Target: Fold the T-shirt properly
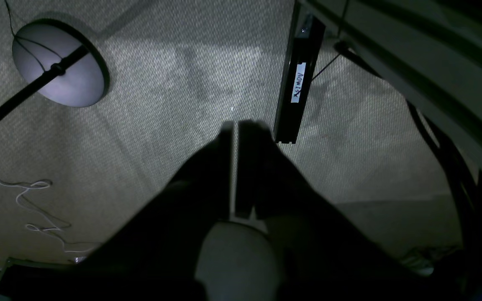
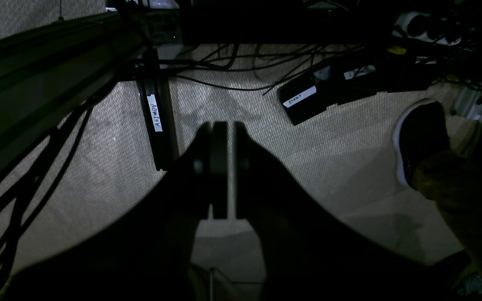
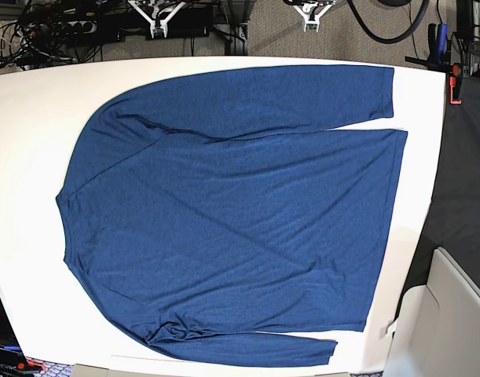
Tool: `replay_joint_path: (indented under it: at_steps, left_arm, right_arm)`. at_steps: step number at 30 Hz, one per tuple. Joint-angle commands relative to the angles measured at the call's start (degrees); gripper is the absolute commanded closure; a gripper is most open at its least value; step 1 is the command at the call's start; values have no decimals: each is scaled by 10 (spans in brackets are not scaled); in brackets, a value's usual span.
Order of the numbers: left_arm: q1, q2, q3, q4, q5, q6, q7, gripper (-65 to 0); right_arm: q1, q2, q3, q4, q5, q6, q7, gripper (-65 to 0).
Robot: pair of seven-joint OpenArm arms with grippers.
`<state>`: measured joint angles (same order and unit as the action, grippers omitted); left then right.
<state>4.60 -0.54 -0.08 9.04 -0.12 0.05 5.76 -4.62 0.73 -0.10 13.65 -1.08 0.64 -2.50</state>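
The T-shirt [image 3: 240, 212] lies spread flat on the white worktop [image 3: 35, 118], covering most of its surface. The neckline faces the left edge of the worktop in the base view and the hem runs near the right edge. One sleeve lies along the far edge; the other lies folded in along the near edge.

Both grippers appear at the top edge of the base view. The left gripper [image 1: 236, 125], in its wrist view, has its jaws pressed together and grips nothing. Below it is carpeted floor [image 1: 161, 83], not the T-shirt. The right gripper [image 2: 221, 125] likewise has its jaws pressed together and empty, above the same carpet, with cables [image 2: 224, 62] and a dark shoe [image 2: 421, 138] nearby. Both grippers are well apart from the T-shirt.
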Motion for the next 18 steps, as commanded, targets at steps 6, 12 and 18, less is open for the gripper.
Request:
replay_joint_path:
  at_steps: [6, 12, 18]
  left_arm:
    - [7, -1, -1, 1, 3, 3, -3, 0]
    - [8, -1, -1, 1, 2, 3, -4, 0]
    - [18, -1, -1, 1, 2, 3, -15, 0]
  right_arm:
    - [-3, 0, -2, 2, 3, 0, 5, -2]
    - [-9, 0, -2, 3, 3, 0, 5, -2]
    - [-11, 1, -2, 3, 3, 0, 6, -2]
